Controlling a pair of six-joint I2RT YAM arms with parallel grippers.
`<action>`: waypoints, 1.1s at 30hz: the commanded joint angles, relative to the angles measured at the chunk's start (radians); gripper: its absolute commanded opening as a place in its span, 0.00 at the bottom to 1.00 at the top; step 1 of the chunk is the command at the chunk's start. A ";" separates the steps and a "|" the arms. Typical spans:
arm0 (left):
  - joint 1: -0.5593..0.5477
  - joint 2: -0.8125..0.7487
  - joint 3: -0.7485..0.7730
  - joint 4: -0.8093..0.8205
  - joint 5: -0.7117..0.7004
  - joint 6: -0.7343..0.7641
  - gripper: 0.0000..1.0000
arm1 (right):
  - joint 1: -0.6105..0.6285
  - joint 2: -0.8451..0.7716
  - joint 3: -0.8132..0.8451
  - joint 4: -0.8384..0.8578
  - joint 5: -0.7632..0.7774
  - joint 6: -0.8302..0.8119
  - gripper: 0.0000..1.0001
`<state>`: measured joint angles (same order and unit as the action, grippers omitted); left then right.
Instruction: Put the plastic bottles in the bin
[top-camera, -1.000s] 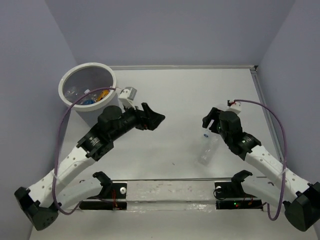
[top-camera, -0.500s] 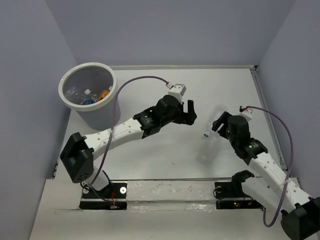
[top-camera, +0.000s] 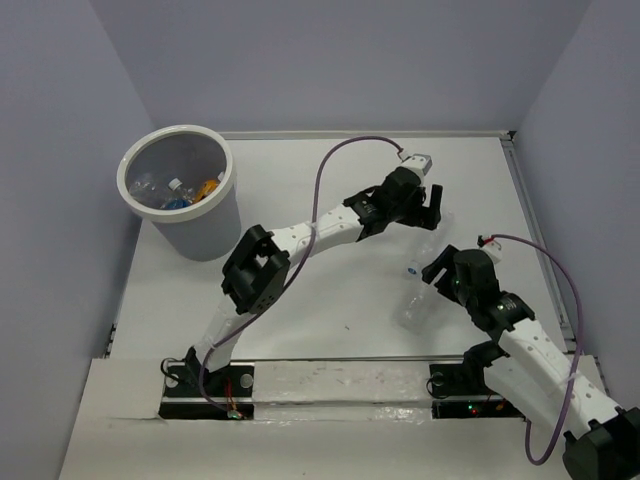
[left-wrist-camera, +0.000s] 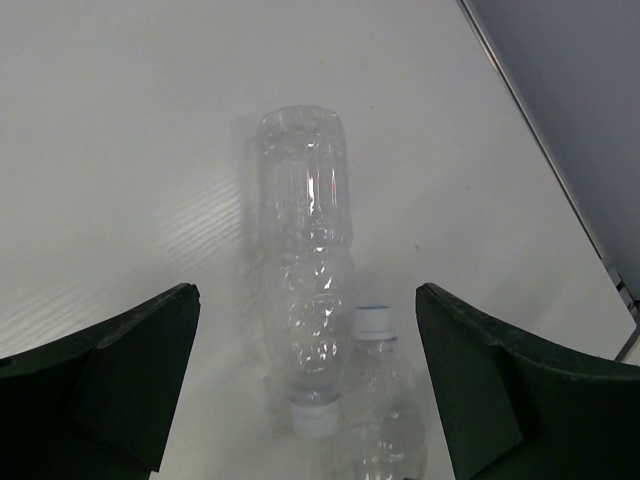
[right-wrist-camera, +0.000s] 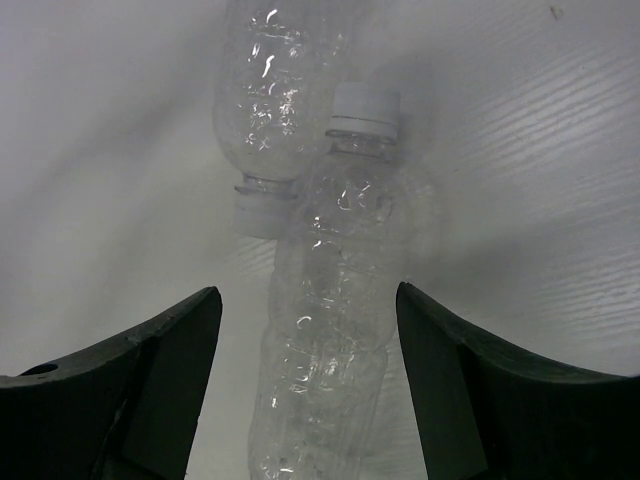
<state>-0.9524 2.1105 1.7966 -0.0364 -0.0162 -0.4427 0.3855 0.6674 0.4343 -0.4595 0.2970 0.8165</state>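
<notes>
**Two clear bottles on the counter, seen from above and from both wrists.** The far bottle (left-wrist-camera: 305, 230) and the near bottle (top-camera: 415, 300) lie on their sides well apart from the bin (top-camera: 176, 130). They are off to its right and nearer the arm bases than it is. They lie roughly in line, with necks overlapping side by side and white caps pointing opposite ways. Whether the necks touch cannot be told. Their long axes run from the far side of the counter toward the bases, roughly square to the line from the bin.

The left tool (left-wrist-camera: 305, 290) hangs directly above the far bottle, jaws at full spread and empty. One finger is on each side of the body, so the bottle's axis crosses the closing line at a right angle. The right tool (right-wrist-camera: 306, 290) stands likewise over the near bottle, jaws partly spread with a gap on each side, gripping nothing.

Judged from this layout, each arm is nearest its own bottle, and a straight descent without turning the wrist would suit either grasp. The left arm's base sits on the bin's side. The thin, round bodies would probably roll or dent under pressure.

The counter (top-camera: 330, 180) is white, flat and matt. The grey wall (top-camera: 585, 150), on the side away from the bin, stands near the bottles. Other bottles (top-camera: 180, 190) already lie inside the bin.
</notes>
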 joint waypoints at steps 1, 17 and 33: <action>-0.003 0.115 0.226 -0.077 0.071 0.005 0.99 | -0.007 0.018 -0.011 -0.004 -0.064 0.039 0.77; -0.003 0.442 0.552 -0.207 0.101 0.044 0.99 | -0.007 0.087 -0.086 0.073 -0.082 0.105 0.72; 0.064 0.077 0.040 0.065 0.033 0.053 0.57 | -0.007 -0.014 -0.101 0.094 -0.096 0.076 0.47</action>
<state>-0.9150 2.4176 1.9831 -0.0841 0.0422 -0.4145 0.3855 0.7067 0.3370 -0.4038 0.2092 0.9123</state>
